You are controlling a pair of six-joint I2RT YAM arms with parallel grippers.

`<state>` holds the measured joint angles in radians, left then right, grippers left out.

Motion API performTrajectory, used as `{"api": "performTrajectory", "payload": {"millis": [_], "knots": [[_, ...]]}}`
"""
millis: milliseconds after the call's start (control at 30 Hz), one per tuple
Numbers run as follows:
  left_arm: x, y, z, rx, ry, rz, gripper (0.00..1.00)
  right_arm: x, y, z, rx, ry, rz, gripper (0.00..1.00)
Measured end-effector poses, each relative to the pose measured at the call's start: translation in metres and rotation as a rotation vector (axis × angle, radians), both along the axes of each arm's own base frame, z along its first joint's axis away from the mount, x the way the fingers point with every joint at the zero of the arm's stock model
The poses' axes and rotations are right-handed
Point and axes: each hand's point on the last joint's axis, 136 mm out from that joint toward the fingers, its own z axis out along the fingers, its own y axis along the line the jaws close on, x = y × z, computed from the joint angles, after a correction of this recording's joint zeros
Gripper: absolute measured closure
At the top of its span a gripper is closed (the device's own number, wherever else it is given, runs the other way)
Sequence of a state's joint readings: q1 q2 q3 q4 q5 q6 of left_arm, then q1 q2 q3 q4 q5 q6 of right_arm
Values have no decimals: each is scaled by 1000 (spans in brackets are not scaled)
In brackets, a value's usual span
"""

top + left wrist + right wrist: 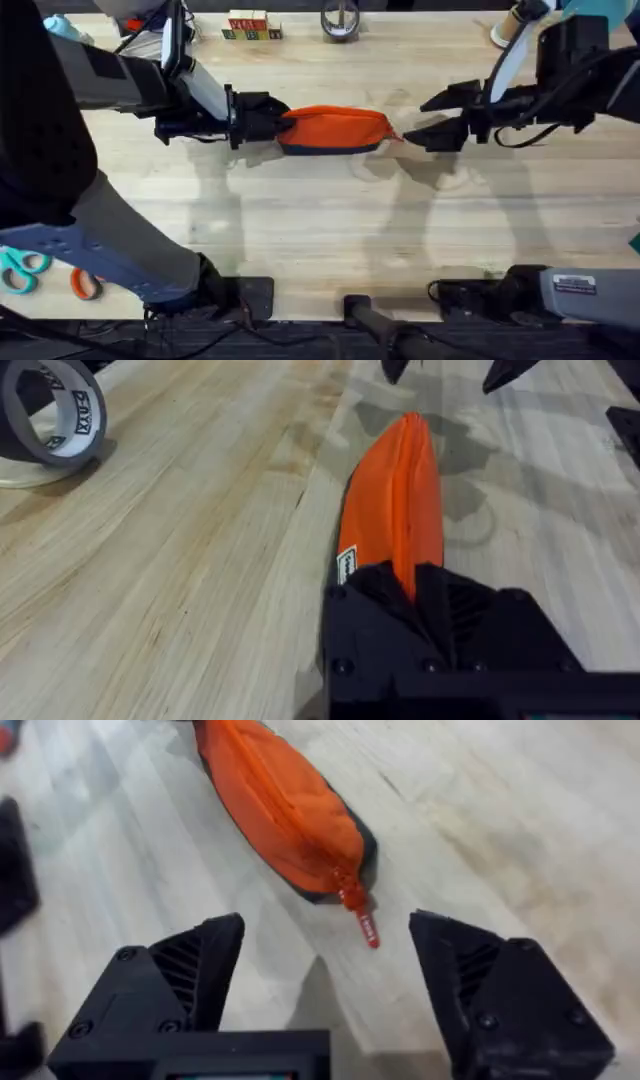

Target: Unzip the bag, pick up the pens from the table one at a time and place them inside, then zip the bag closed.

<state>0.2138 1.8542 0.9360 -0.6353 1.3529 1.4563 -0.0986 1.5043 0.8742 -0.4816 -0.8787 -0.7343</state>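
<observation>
from overhead the bag (pixel 335 130) is held above mid-table (pixel 320 240), the left gripper (pixel 262 118) clamped on its left end and the right gripper (pixel 440 118) spread wide just off its right end. the left wrist view has those black fingers (pixel 440 610) pinching the bag's near end. the right wrist view shows its jaws gaping, empty, the red zipper pull (pixel 366 925) between them at the closed zip's end.

The bag (pixel 333 130) is held above the table (pixel 320 240) between the grippers. The left gripper (pixel 268 118) grips its left end; the right gripper (pixel 437 118) sits just right of its zipper pull (pixel 365 923). A tape roll (pixel 340 20) lies behind.
</observation>
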Motion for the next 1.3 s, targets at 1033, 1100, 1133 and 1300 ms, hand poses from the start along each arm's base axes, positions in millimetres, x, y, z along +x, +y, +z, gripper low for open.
{"api": "performTrajectory", "payload": {"millis": [1033,1100,1133,1300], "knots": [[0,0,0,0,0,0,959,16,-2,-40,-72,-148,150,22],[0,0,0,0,0,0,959,17,-2,-44,-70,-140,151,21],[0,0,0,0,0,0,959,18,-2,-46,-70,-139,151,22],[0,0,0,0,0,0,959,21,-2,-53,-66,-139,154,23]]}}
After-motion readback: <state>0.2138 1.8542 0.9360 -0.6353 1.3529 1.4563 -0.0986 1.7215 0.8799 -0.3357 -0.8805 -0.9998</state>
